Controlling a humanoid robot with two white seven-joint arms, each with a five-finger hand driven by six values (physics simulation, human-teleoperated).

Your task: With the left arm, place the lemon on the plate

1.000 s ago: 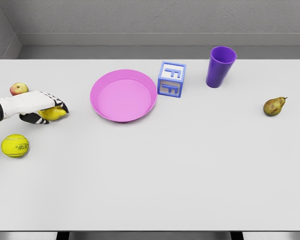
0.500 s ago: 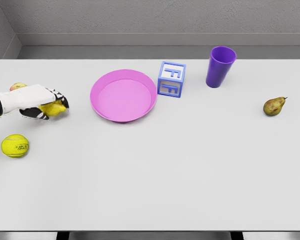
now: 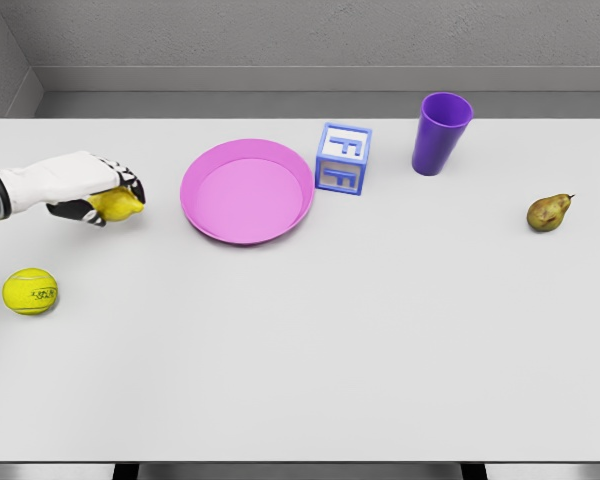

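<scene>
My left hand (image 3: 105, 195) comes in from the left edge, its fingers curled around the yellow lemon (image 3: 118, 204), which shows below the knuckles. The hand and lemon are held above the table, a short way left of the pink plate (image 3: 247, 190). The plate sits empty at the table's back middle. The right arm is out of view.
A yellow tennis ball (image 3: 30, 291) lies near the left edge, in front of the hand. Right of the plate stand a blue letter block (image 3: 342, 159) and a purple cup (image 3: 441, 133). A pear (image 3: 548, 212) lies at the far right.
The left hand has lifted the lemon and carried it up and slightly right, toward the plate. It now hides the small apple seen behind it earlier.
</scene>
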